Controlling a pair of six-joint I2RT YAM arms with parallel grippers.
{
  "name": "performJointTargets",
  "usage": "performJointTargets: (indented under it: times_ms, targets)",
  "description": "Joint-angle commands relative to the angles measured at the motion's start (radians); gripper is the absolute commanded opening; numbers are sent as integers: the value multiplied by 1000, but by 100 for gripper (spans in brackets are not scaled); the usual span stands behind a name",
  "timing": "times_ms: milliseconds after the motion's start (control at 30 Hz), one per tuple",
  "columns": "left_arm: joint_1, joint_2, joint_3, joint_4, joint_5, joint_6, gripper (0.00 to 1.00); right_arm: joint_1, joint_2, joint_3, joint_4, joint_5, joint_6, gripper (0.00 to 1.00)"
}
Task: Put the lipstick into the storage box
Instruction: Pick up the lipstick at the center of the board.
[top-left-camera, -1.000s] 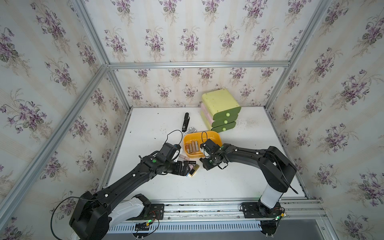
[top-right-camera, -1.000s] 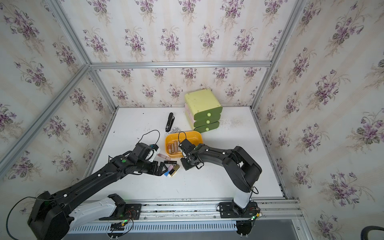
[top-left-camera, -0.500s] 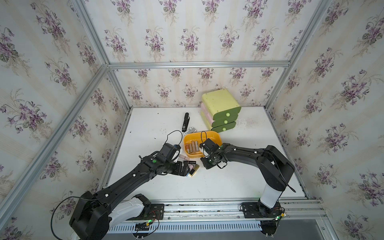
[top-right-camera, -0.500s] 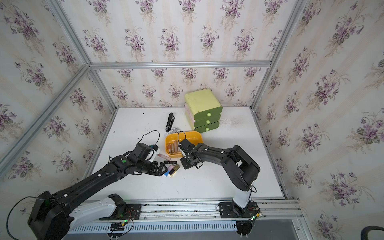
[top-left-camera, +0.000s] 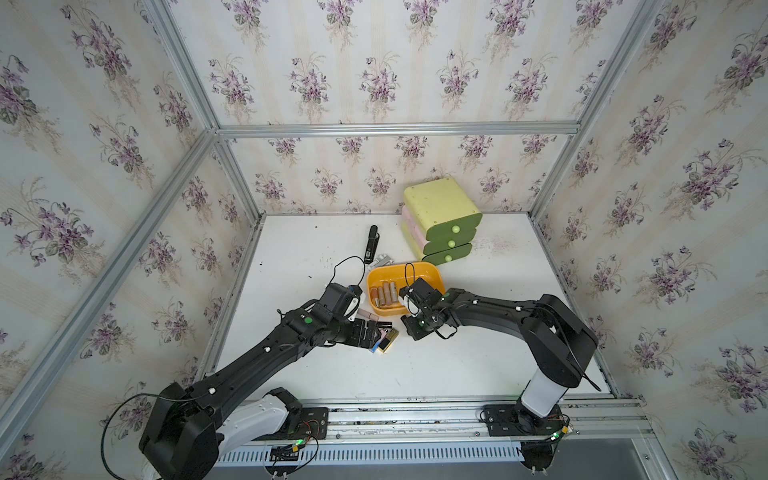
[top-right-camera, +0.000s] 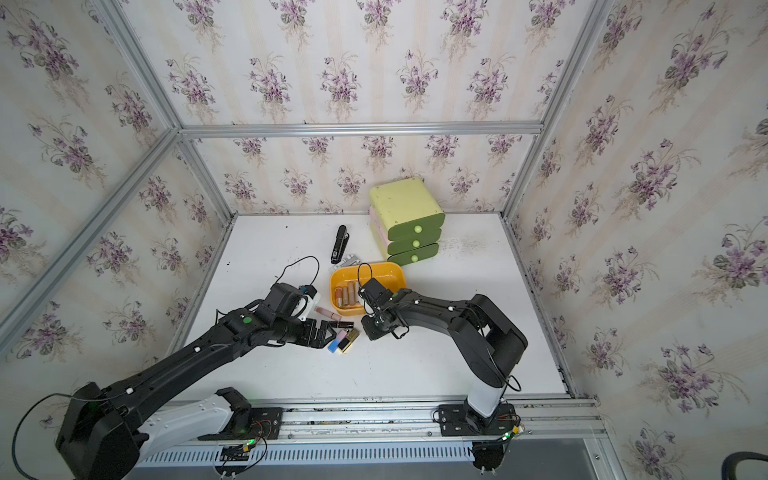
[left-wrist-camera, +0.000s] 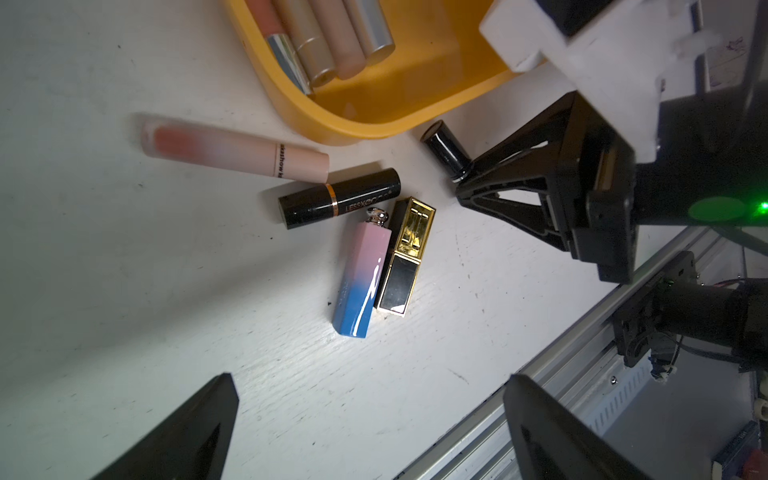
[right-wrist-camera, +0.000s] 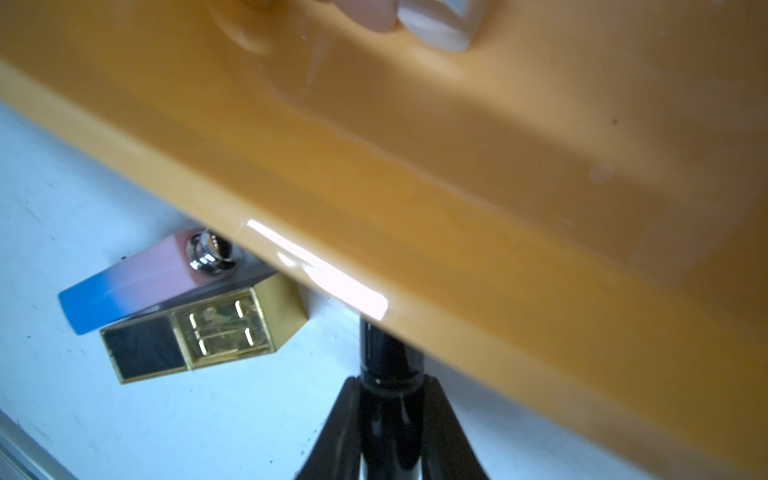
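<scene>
Black arms; white base links; green dots; looping cables; triangular fingers

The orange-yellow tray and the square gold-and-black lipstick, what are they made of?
The shallow orange-yellow tray looks like glossy moulded plastic: smooth rounded rim, bright highlights. The square gold-and-black lipstick looks like polished metal, or metal-coated plastic: its gold half mirrors light.
</scene>
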Motion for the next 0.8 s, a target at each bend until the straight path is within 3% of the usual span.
performJointTargets:
  times_ms: [0,233,367,767]
  targets:
    - [8,-2,11,35,-6,-14,100,2,-17,-4,22,-35,-6,22]
    - [59,-29,19,74,30,-32,100,-5,-59,-17,42,-81,-12,22]
    - [91,-41,25,110,113,-45,100,-24,-97,-31,53,-118,-11,21]
    - [174,-80,10,294,335,-104,100,-159,-298,-126,152,-395,26,21]
